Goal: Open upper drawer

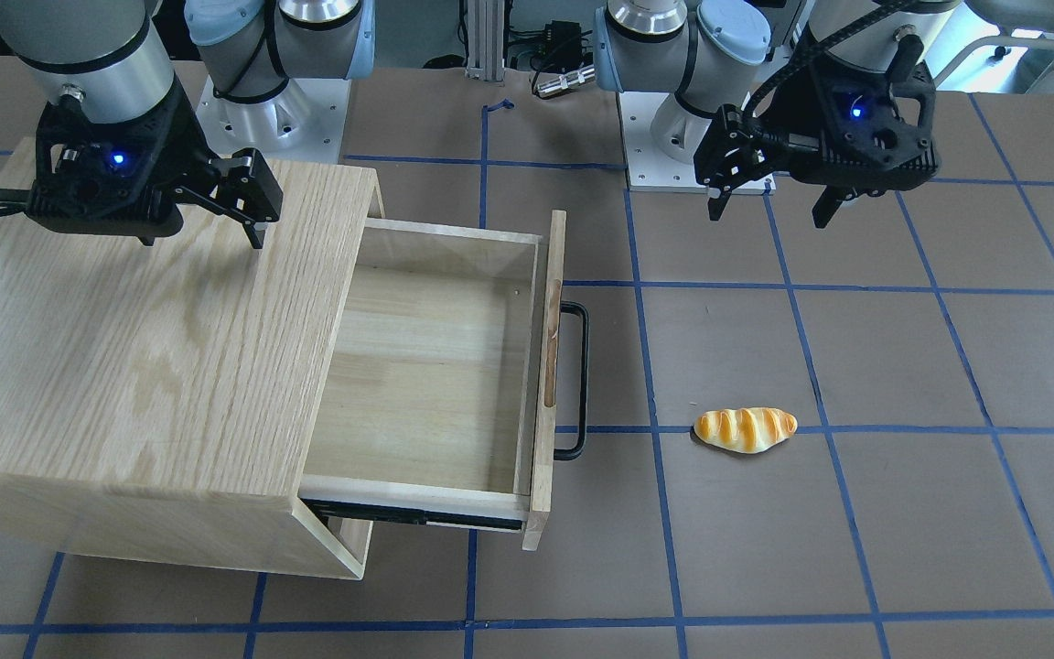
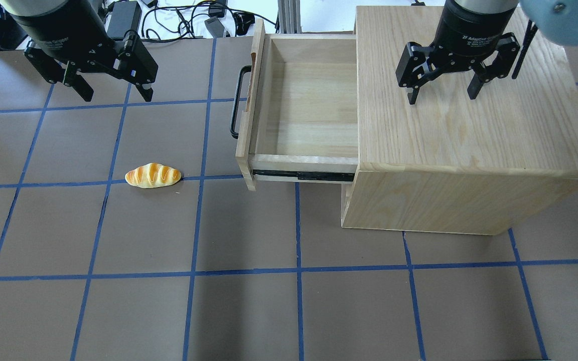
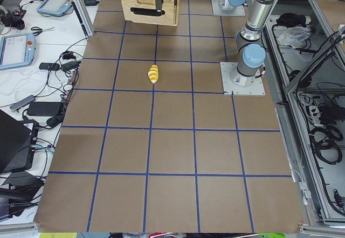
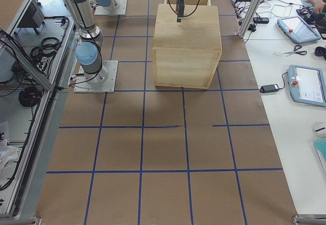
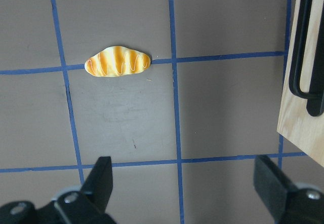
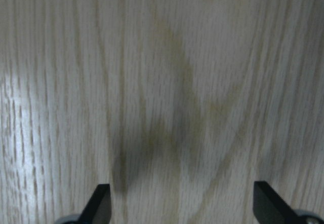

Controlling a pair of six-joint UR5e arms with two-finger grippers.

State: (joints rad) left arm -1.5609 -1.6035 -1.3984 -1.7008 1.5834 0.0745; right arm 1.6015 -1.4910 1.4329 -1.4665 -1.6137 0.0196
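The upper drawer [image 2: 249, 115] stands pulled far out of the oak-grained cabinet [image 2: 469, 130], and its inside is bare. Its black bar handle [image 2: 235, 103] faces the table's left half. The drawer [image 1: 541, 384] and handle [image 1: 579, 375] also show in the front-facing view. My left gripper [image 2: 116, 95] is open and empty, hanging above the table to the left of the handle and apart from it. In the left wrist view [image 5: 187, 183] the handle [image 5: 304, 46] is at the right edge. My right gripper [image 2: 442, 96] is open and empty above the cabinet top [image 6: 167, 82].
A toy bread loaf [image 2: 152, 176] lies on the brown table left of the drawer front; it also shows in the front-facing view [image 1: 745, 428] and the left wrist view [image 5: 117, 62]. Blue tape lines grid the table. Cables lie beyond the far edge.
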